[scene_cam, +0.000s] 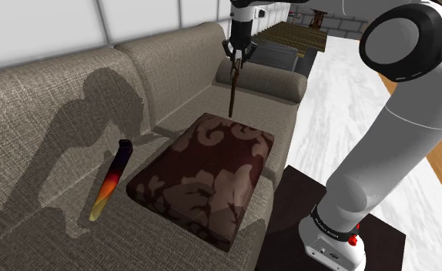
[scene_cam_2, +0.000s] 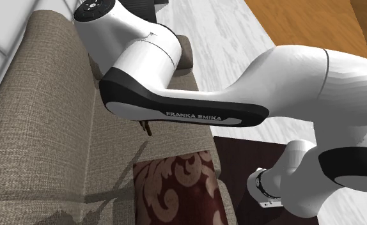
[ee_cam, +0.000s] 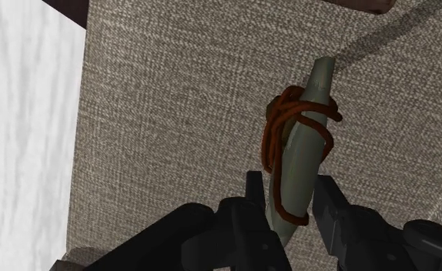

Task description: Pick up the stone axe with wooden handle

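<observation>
I see the tool [scene_cam: 239, 52] high over the far end of the sofa [scene_cam: 73, 100], close to the rolled armrest [scene_cam: 269, 83]. It is closed on the axe [scene_cam: 234, 88]. In the wrist view the two black fingers [ee_cam: 252, 202] press against either side of the grey-green stone head [ee_cam: 303, 146], just below the reddish-brown cord lashing [ee_cam: 277, 131] wound around it. The gap between them is only as wide as the stone.

From the shoulder view, the thin brown handle hangs almost straight down from the tool. Its lower end is near the far edge of the dark brown patterned cushion [scene_cam: 208, 173], but I cannot tell whether that end touches the seat.

The cushion lies flat on the seat. Beside it, towards the shoulder view's left, lies a slim tube [scene_cam: 112, 178] shaded from black through red to yellow, well apart from the axe. The white arm [scene_cam: 400, 115] rises from the dark stand [scene_cam: 381, 239] at the shoulder view's lower right, and pale floor [scene_cam: 343, 100] lies beyond the sofa.
</observation>
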You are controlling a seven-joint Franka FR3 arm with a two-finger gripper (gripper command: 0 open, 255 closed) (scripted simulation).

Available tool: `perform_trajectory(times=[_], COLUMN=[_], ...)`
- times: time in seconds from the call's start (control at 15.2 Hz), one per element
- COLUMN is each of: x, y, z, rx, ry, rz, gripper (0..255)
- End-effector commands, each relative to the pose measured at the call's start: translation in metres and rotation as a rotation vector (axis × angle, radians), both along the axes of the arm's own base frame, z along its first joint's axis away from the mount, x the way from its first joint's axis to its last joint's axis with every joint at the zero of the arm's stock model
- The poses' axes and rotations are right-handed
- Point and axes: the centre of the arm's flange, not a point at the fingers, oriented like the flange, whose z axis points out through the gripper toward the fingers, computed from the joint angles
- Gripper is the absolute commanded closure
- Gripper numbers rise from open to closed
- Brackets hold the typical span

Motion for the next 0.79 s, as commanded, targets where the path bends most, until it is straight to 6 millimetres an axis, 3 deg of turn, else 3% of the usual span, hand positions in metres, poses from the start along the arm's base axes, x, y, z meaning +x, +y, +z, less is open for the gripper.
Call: perform_trajectory(times=[0.0,0.59,0.73], x=[0.000,0.000,0.000], y=[0.000,0.000,0.000], z=[0.011,0.058,0.059], rx=[0.000,0.000,0.000], ry=[0.000,0.000,0.000], rz=[0.000,0.000,0.000], gripper=[255,255,255])
